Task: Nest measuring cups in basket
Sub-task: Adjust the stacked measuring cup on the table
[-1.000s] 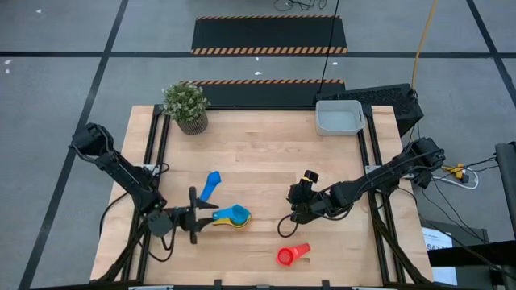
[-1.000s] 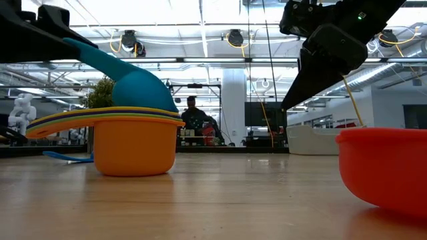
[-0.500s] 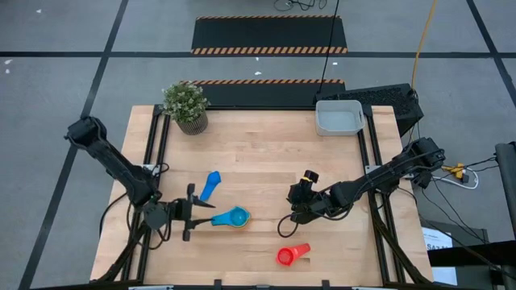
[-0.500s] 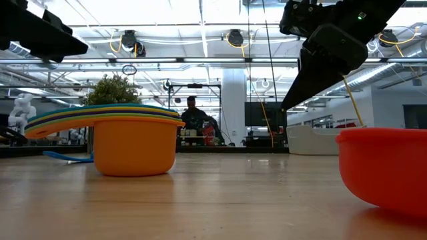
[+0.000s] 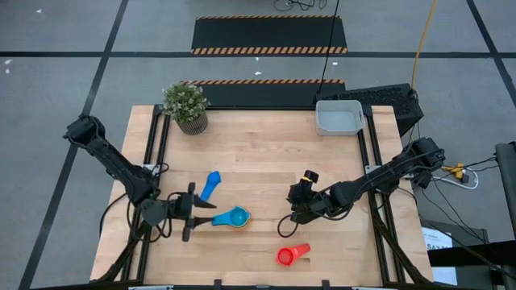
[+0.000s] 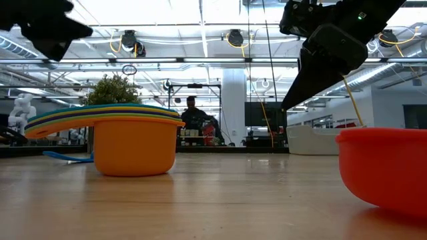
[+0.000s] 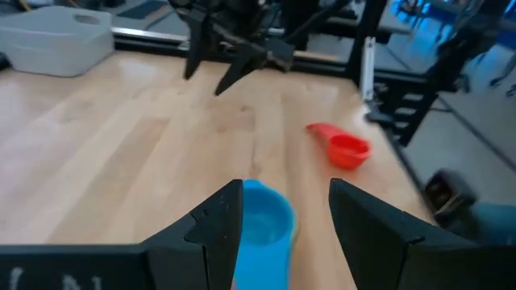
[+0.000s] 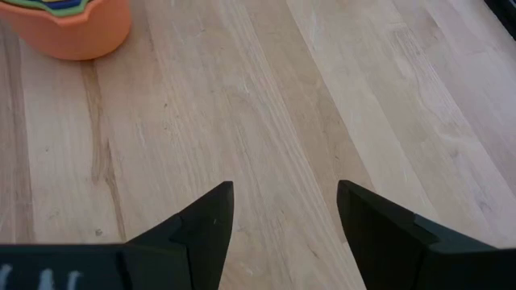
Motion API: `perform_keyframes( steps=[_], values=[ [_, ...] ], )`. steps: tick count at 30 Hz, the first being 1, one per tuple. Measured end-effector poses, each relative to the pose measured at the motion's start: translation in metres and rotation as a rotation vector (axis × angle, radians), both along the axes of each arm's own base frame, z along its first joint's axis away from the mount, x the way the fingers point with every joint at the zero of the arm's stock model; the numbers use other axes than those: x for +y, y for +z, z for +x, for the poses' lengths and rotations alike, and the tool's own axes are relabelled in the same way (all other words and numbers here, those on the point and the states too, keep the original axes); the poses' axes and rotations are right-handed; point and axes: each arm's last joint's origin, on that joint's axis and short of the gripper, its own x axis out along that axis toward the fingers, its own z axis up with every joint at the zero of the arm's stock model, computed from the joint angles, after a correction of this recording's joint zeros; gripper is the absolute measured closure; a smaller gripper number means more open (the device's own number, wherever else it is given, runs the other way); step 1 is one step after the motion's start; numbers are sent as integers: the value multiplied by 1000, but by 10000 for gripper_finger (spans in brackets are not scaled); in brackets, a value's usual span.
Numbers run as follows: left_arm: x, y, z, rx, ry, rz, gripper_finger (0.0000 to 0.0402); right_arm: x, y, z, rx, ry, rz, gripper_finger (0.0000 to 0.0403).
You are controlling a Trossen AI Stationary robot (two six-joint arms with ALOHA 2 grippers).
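A nest of measuring cups (image 6: 130, 143) stands upright on the wood at the near left: orange outside, yellow and green rims above it, and a light blue cup (image 5: 238, 216) on top. That cup's handle (image 7: 260, 266) points at my left gripper (image 5: 201, 214), which is open and hovers above and to the left of the nest, touching nothing. Another blue cup (image 5: 210, 185) lies on the table just beyond the nest. A red cup (image 5: 292, 255) stands upright near the front edge. My right gripper (image 5: 302, 201) hangs open over bare wood at centre right. The grey basket (image 5: 339, 119) sits at the far right.
A potted plant (image 5: 185, 105) stands at the far left corner. Bare wood stretches between the nest and the basket. Dark rails (image 5: 153, 145) run along the table's left and right sides. A person (image 6: 192, 117) shows far off in the room behind.
The light blue cup, which stood tilted on the nest under my left gripper, has dropped level into the stack. My left gripper has risen clear of it, drawn back a little toward the table's left edge and rolled about its own pointing line.
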Motion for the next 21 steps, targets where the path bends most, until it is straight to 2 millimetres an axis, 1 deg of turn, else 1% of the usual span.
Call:
perform_keyframes(
  steps=[6,12,18,21],
  values=[
    [-1,6,5,9,9,-26,213,0,0,0,0,0,0,190],
    [-17,19,20,5,5,-26,213,0,0,0,0,0,0,190],
    [-37,16,43,144,37,38,213,1,0,0,2,4,4,190],
    [-46,12,52,220,64,57,212,2,-1,0,18,30,49,190]
  ],
)
